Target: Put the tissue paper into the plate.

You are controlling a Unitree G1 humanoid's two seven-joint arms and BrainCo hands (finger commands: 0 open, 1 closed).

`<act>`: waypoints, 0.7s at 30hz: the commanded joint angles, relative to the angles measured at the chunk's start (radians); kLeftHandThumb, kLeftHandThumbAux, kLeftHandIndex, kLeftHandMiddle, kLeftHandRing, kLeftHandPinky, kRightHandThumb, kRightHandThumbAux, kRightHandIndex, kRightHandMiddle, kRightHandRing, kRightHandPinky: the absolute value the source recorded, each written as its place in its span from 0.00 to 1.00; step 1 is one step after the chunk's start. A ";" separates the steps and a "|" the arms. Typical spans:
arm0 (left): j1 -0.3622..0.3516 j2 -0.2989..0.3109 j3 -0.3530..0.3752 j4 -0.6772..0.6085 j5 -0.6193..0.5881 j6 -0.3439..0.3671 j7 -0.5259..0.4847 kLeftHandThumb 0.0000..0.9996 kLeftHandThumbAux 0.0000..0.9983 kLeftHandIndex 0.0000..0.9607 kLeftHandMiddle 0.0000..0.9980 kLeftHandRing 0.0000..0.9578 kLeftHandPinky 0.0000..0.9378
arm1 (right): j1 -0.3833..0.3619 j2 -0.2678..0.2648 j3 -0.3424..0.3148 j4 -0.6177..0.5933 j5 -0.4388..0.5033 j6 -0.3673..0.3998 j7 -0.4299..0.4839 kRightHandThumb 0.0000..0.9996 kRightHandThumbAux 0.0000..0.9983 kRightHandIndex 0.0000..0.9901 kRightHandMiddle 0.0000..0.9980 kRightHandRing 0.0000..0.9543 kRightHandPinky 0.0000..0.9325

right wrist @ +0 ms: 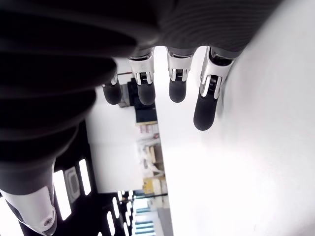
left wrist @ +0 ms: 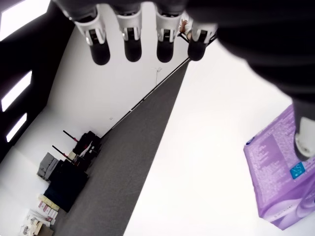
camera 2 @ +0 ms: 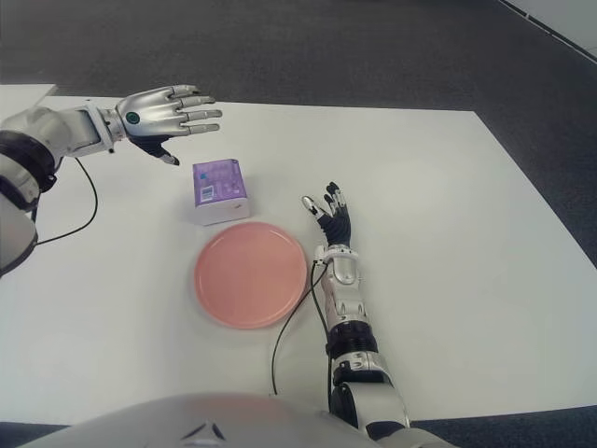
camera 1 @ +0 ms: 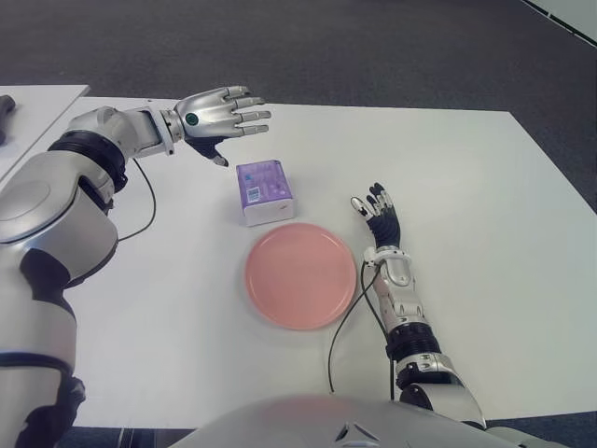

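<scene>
— Sitting flat on the white tabletop [camera 1: 485, 187], that purple tissue pack [camera 1: 264, 190] lies just behind the pink plate [camera 1: 300, 275], nearly touching its far rim. Nothing holds it yet.

— And the left robot hand [camera 1: 224, 114]?

— It hovers beyond the pack, to its left, fingers [left wrist: 132, 46] stretched out straight and thumb hanging down, holding nothing. From its wrist view the pack's purple wrapper shows right by the thumb tip, so I'd say the reach is the step in hand.

— How should it take hold?

— My guess: bring the palm down over the pack so the thumb lands on one long side and the fingers on the other, then close across the narrow width. The wrapper looks soft and slick, so a firm squeeze in the middle seems safer than a pinch at a corner.

— The plate is close.

— Yes, so a small lift and a short carry toward the robot should do. Lifting clear matters, or the pack could shove the plate.

— The right robot hand [camera 1: 379, 211]?

— Idle, just to the right of the plate, fingers loosely spread, empty.
</scene>
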 commanded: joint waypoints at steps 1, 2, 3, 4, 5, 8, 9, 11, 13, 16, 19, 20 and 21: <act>0.010 0.011 0.007 0.003 0.001 0.010 -0.009 0.09 0.44 0.00 0.00 0.00 0.00 | 0.061 0.013 0.000 0.055 -0.002 0.070 -0.010 0.20 0.66 0.00 0.00 0.00 0.01; 0.010 0.012 0.007 0.003 0.002 0.010 -0.008 0.09 0.44 0.00 0.00 0.00 0.00 | 0.061 0.013 0.000 0.055 -0.003 0.070 -0.011 0.20 0.66 0.00 0.00 0.00 0.01; 0.010 0.012 0.008 0.004 0.002 0.010 -0.007 0.09 0.44 0.00 0.00 0.00 0.00 | 0.060 0.014 0.000 0.055 -0.003 0.070 -0.011 0.20 0.66 0.00 0.00 0.00 0.01; 0.016 0.010 0.006 0.005 0.003 0.012 -0.007 0.09 0.44 0.00 0.00 0.00 0.00 | 0.060 0.014 0.000 0.055 -0.003 0.070 -0.011 0.20 0.66 0.00 0.00 0.00 0.01; 0.027 0.004 0.004 0.006 0.004 0.017 -0.007 0.09 0.44 0.00 0.00 0.00 0.00 | 0.060 0.014 0.000 0.056 -0.003 0.070 -0.011 0.20 0.66 0.00 0.00 0.00 0.01; 0.042 -0.003 0.002 0.006 0.005 0.024 -0.008 0.11 0.44 0.00 0.00 0.00 0.00 | 0.060 0.014 0.001 0.056 -0.003 0.070 -0.012 0.20 0.66 0.00 0.00 0.00 0.01; 0.046 -0.005 0.002 0.007 0.003 0.019 -0.013 0.12 0.44 0.00 0.00 0.00 0.00 | 0.059 0.014 0.001 0.056 -0.003 0.070 -0.012 0.20 0.66 0.00 0.00 0.00 0.01; 0.053 -0.010 0.001 0.008 0.000 0.014 -0.019 0.13 0.44 0.00 0.00 0.00 0.00 | 0.059 0.014 0.001 0.057 -0.003 0.070 -0.012 0.20 0.66 0.00 0.00 0.00 0.01; 0.058 -0.014 0.001 0.010 0.000 0.012 -0.022 0.14 0.44 0.00 0.00 0.00 0.00 | 0.059 0.014 0.001 0.057 -0.003 0.070 -0.013 0.20 0.66 0.00 0.00 0.00 0.01; 0.069 -0.022 -0.001 0.013 0.002 0.018 -0.020 0.14 0.44 0.00 0.00 0.00 0.00 | 0.059 0.015 0.001 0.057 -0.003 0.069 -0.013 0.20 0.66 0.00 0.00 0.00 0.01; 0.075 -0.030 -0.006 0.017 0.008 0.023 -0.016 0.14 0.44 0.00 0.00 0.00 0.00 | 0.061 0.015 0.002 0.055 -0.003 0.069 -0.014 0.20 0.66 0.00 0.00 0.00 0.01; 0.076 -0.031 -0.008 0.018 0.009 0.023 -0.015 0.13 0.44 0.00 0.00 0.00 0.00 | 0.061 0.015 0.002 0.054 -0.003 0.069 -0.014 0.20 0.66 0.00 0.00 0.00 0.01; 0.076 -0.032 -0.011 0.019 0.011 0.021 -0.015 0.13 0.44 0.00 0.00 0.00 0.00 | 0.062 0.015 0.003 0.053 -0.003 0.070 -0.014 0.20 0.66 0.00 0.00 0.00 0.01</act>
